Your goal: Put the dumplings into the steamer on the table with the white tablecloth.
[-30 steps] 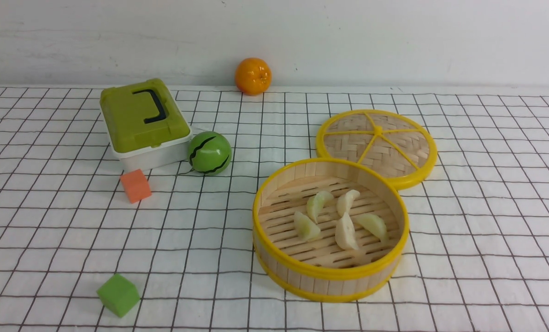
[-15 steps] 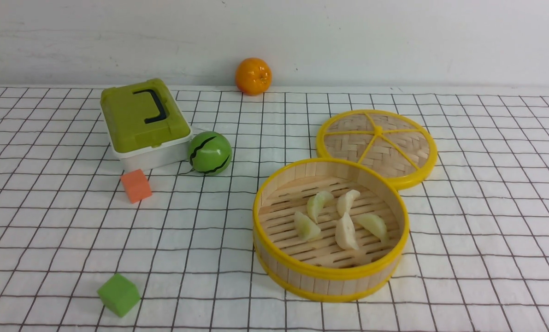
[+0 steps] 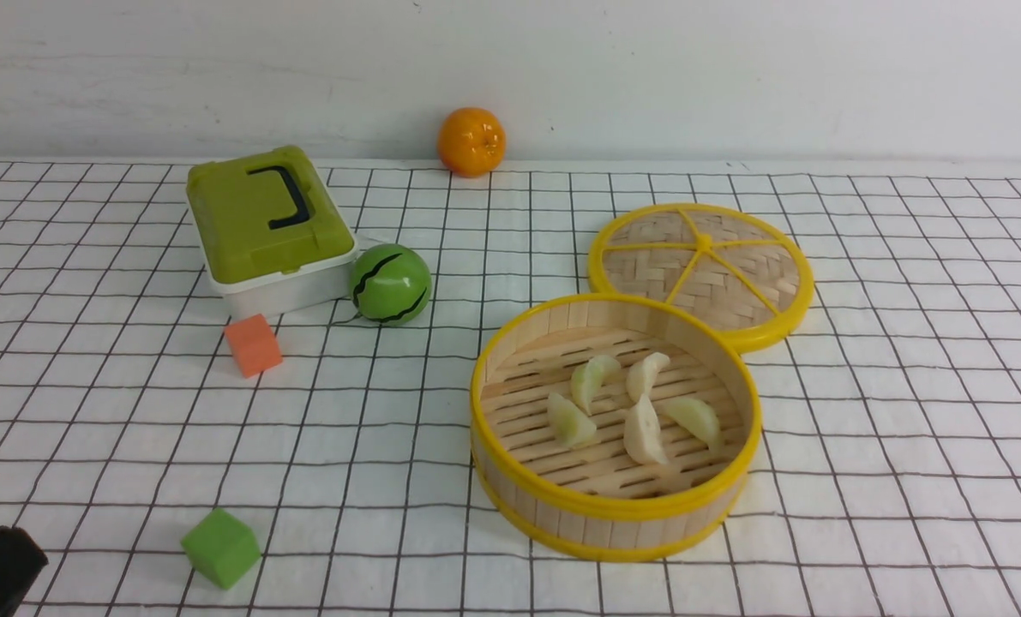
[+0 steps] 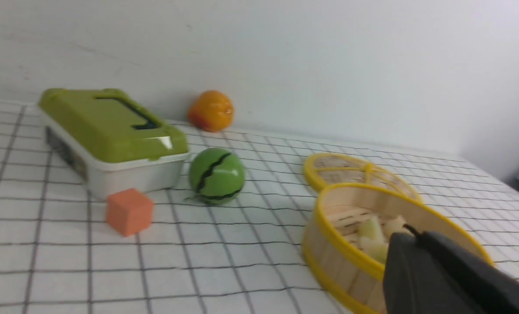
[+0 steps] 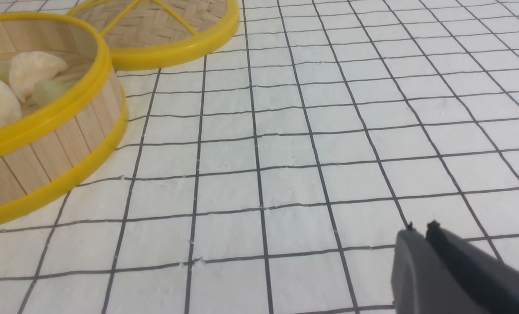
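Note:
Several pale dumplings (image 3: pixel 645 431) lie together on the slatted floor of the round bamboo steamer (image 3: pixel 613 507), which stands on the white tablecloth (image 3: pixel 887 428) right of centre. Only a dark tip of my left gripper (image 3: pixel 0 557) shows, at the front-left corner, far from the steamer. In the left wrist view, that gripper (image 4: pixel 409 233) is shut and empty, with the steamer (image 4: pixel 329 261) and dumplings (image 4: pixel 370 231) beyond it. My right gripper (image 5: pixel 420 227) hangs over bare cloth, fingers together and holding nothing. The steamer (image 5: pixel 45 161) and its dumplings (image 5: pixel 30 69) sit well off to one side of it.
The woven yellow-rimmed lid (image 3: pixel 700 270) lies flat behind the steamer, touching it. At the back left stand a green-lidded box (image 3: pixel 266 223), a watermelon ball (image 3: pixel 389 284) and an orange cube (image 3: pixel 253 344). An orange (image 3: pixel 471 140) sits by the wall. A green cube (image 3: pixel 220 547) lies front left.
The dark tip of my left gripper has come into the front view at the bottom-left corner. The steamer, the dumplings and the other things have not moved.

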`<act>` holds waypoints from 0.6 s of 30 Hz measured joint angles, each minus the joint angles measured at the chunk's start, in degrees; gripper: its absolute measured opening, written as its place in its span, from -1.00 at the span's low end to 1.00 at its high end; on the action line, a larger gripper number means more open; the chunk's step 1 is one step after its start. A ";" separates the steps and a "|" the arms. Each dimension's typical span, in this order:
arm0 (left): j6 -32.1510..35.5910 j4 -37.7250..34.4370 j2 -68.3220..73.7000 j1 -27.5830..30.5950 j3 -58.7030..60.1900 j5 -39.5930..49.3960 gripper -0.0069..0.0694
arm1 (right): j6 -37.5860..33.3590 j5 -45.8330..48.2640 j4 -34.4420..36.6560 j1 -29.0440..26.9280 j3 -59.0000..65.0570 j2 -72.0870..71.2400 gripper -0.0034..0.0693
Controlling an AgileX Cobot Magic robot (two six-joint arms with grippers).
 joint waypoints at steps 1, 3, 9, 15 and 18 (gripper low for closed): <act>0.00 0.00 0.00 0.33 0.00 0.00 -0.85 | 0.00 0.00 0.05 0.00 0.00 0.00 -0.82; 0.00 0.00 -0.66 3.64 2.17 -0.13 -0.85 | 0.00 0.00 0.06 0.00 0.00 0.00 -0.82; 0.00 0.00 -3.72 12.65 5.21 -0.08 -0.85 | 0.00 0.00 0.06 0.00 0.00 0.00 -0.79; 0.04 0.08 -4.27 18.02 5.46 2.83 -0.85 | 0.00 0.00 0.06 0.00 0.00 0.00 -0.76; 0.69 0.68 -4.27 18.26 5.46 6.25 -0.85 | 0.00 0.00 0.06 0.00 0.00 0.00 -0.75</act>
